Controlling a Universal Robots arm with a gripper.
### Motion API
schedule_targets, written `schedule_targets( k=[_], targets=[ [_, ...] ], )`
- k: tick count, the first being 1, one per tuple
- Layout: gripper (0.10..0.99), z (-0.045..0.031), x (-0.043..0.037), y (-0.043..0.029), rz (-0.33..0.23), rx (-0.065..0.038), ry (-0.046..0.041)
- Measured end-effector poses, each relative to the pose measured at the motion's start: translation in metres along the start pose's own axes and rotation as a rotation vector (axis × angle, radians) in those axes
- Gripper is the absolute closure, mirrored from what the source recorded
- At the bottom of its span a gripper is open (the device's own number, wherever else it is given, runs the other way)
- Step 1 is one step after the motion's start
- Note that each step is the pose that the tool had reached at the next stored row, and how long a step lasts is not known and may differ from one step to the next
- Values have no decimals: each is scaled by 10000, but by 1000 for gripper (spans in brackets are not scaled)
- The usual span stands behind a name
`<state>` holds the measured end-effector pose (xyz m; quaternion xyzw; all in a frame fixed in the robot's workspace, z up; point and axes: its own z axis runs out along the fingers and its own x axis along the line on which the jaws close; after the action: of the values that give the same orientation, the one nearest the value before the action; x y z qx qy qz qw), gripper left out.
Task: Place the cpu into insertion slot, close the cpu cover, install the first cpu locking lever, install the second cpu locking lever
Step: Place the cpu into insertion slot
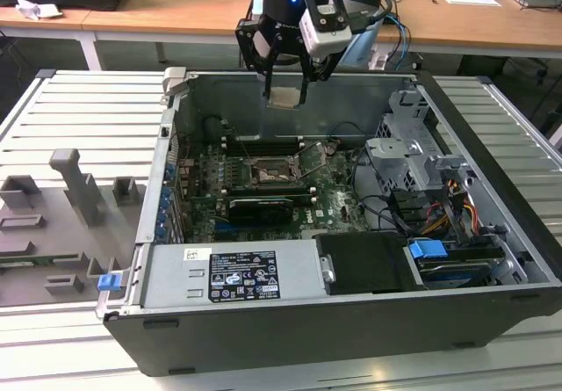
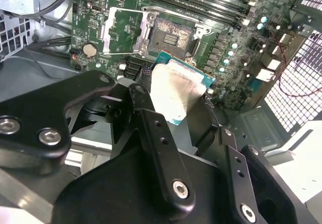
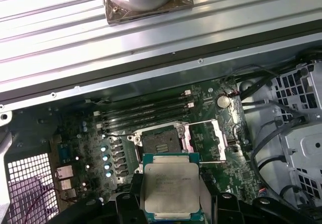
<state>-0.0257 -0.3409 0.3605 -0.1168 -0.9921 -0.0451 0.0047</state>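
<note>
We see the gripper (image 1: 285, 96) clenched on the cpu (image 3: 171, 189), a thin square with a dull silver face, above the open computer case (image 1: 263, 347). Beneath, the dark insertion slot (image 3: 160, 142) lies bare, with its shiny metal cpu cover (image 3: 206, 141) swung open alongside, long memory slots (image 3: 143, 110) just beside, and black cables (image 3: 274, 128) near

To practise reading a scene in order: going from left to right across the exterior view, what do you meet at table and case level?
Grey fixture blocks → insertion slot → metal drive cage → black case wall. The cpu, held in the jaws, hangs above the slot, so it is left out.
</note>
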Motion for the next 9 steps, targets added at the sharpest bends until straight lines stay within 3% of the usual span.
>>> schedule_targets(
  k=[9],
  targets=[
    [561,5,0,-1,268,-5,-23]
  ],
)
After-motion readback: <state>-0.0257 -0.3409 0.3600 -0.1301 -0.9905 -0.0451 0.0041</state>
